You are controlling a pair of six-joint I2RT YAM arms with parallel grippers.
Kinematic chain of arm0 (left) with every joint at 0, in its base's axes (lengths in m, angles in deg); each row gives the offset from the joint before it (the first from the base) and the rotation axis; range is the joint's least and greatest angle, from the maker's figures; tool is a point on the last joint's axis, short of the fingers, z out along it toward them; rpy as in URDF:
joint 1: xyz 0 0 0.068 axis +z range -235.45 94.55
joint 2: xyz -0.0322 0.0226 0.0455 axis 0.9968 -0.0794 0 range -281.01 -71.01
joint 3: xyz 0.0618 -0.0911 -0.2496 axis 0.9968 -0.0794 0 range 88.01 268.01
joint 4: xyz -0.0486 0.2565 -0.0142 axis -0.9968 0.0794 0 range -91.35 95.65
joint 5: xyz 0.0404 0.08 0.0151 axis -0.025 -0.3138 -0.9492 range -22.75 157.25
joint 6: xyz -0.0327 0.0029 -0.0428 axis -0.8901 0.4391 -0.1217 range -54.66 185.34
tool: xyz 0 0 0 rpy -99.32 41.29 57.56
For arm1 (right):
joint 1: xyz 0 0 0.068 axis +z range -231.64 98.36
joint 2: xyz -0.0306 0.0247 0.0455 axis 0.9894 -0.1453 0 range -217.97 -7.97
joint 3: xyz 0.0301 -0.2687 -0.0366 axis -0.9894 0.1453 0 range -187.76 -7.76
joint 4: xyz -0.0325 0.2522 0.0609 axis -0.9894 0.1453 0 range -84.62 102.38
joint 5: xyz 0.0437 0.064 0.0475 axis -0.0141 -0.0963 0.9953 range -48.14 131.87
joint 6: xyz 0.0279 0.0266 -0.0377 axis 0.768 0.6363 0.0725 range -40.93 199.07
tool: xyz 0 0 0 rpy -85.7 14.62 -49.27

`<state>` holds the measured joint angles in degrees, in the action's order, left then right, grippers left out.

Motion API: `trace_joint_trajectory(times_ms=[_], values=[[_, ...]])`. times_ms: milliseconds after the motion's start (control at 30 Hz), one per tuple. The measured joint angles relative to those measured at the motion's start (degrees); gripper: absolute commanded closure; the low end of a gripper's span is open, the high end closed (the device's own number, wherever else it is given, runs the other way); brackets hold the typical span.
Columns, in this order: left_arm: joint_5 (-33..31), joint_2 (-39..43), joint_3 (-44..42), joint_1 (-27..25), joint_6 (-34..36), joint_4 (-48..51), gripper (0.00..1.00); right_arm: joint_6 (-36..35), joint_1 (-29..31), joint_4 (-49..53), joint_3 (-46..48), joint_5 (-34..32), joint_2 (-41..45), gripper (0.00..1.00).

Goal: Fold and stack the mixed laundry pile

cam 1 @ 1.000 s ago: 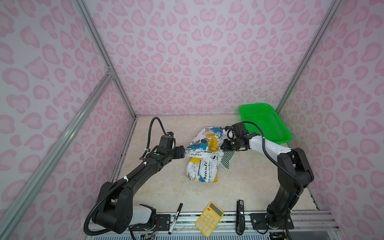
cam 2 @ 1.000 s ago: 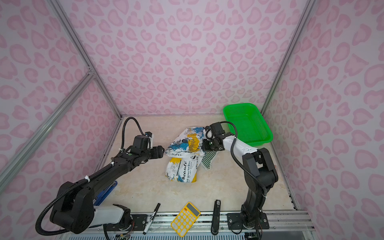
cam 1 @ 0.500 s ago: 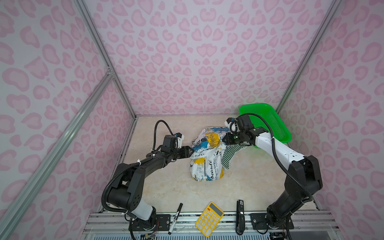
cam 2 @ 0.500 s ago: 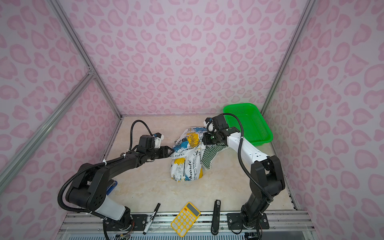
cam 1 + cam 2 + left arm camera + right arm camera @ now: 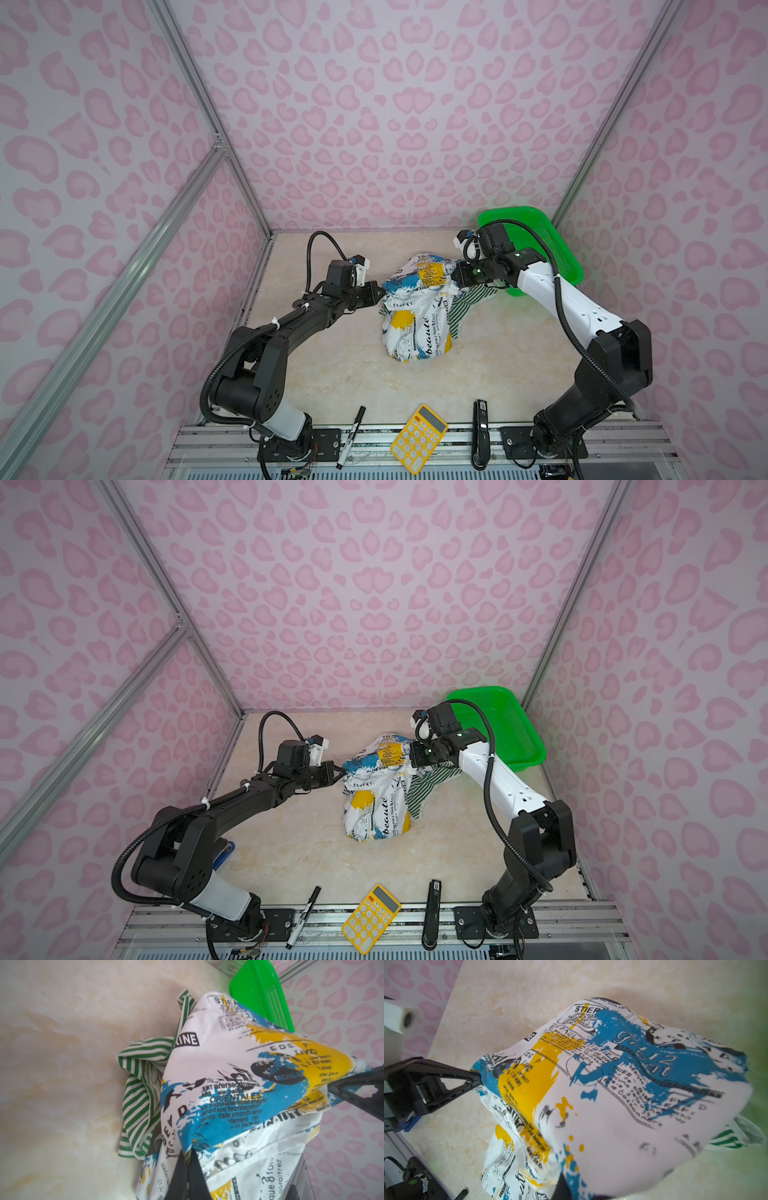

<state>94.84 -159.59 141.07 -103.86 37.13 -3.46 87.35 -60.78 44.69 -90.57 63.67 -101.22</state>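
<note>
Closed since the earlier frames: left gripper [image 5: 379,293], now clamped on the printed garment [image 5: 415,324]. Top views: the garment's upper edge is stretched above the table [image 5: 332,365] to the right gripper [image 5: 457,277], likewise clamped on it; the striped garment [image 5: 473,301] lies partly beneath. Left wrist view: cloth is nipped at the fingertips. Right wrist view: fabric is drawn taut. Spreading is judged ready; folding is not yet begun.

Pink blotch-patterned walls [image 5: 374,104] (silver frame struts [image 5: 193,83] at the corners) around a cream marbled tabletop [image 5: 332,365].
</note>
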Motion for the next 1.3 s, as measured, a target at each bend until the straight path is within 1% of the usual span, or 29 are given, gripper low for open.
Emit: trace_joint_trajectory(times_ms=[200,367,500,533,567,600,667,767,867,1000,1067,1133,1167,1300], values=[[-3.4,5.0,9.0,0.9,3.3,8.7,0.97,-2.5,0.0,3.2,-3.5,-0.9,0.9,0.97],[-3.6,6.5,13.4,1.3,5.8,14.3,0.97,-3.4,-0.1,3.0,-4.5,-0.7,1.1,0.96],[-3.4,6.8,17.5,2.3,7.2,19.1,0.97,-4.2,-0.4,3.0,-6.0,0.2,1.1,0.93],[-3.3,6.8,19.1,2.7,7.3,20.2,0.97,-4.4,-0.4,2.8,-6.7,0.7,1.1,0.84],[-3.3,6.8,21.0,3.4,7.6,21.1,0.97,-4.4,-0.4,2.5,-7.3,0.9,1.1,0.73],[-3.6,6.8,24.0,4.2,7.8,22.6,0.97,-4.5,-0.4,2.2,-7.8,0.5,1.2,0.63],[-5.2,7.2,28.5,5.7,7.9,23.5,0.97,-4.7,-0.8,1.8,-7.6,-0.9,1.7,0.54],[-6.7,9.9,32.9,7.6,7.9,25.2,0.97,-4.5,-1.5,0.3,-5.0,-2.4,2.1,0.51],[-8.0,13.6,35.0,10.2,7.8,26.9,0.97,-3.8,-2.2,-1.1,-0.5,-3.2,1.8,0.43],[-11.7,18.0,36.0,14.3,8.2,28.6,0.97,-3.6,-2.4,-2.6,1.7,-5.6,-2.1,0.34],[-12.4,19.1,35.8,15.5,8.9,29.7,0.97,-4.7,-1.7,-3.1,0.4,-6.0,-6.1,0.28],[-13.1,19.8,34.2,16.8,9.7,30.5,0.97,-6.3,-0.6,-3.4,-2.3,-6.1,-11.4,0.25],[-13.5,20.0,33.1,17.3,9.9,30.8,0.97,-6.7,-0.2,-3.6,-3.7,-6.1,-13.7,0.21],[-14.3,20.5,28.8,18.1,10.0,30.9,0.97,-8.9,2.1,-3.6,-12.0,-6.0,-24.0,0.17]])
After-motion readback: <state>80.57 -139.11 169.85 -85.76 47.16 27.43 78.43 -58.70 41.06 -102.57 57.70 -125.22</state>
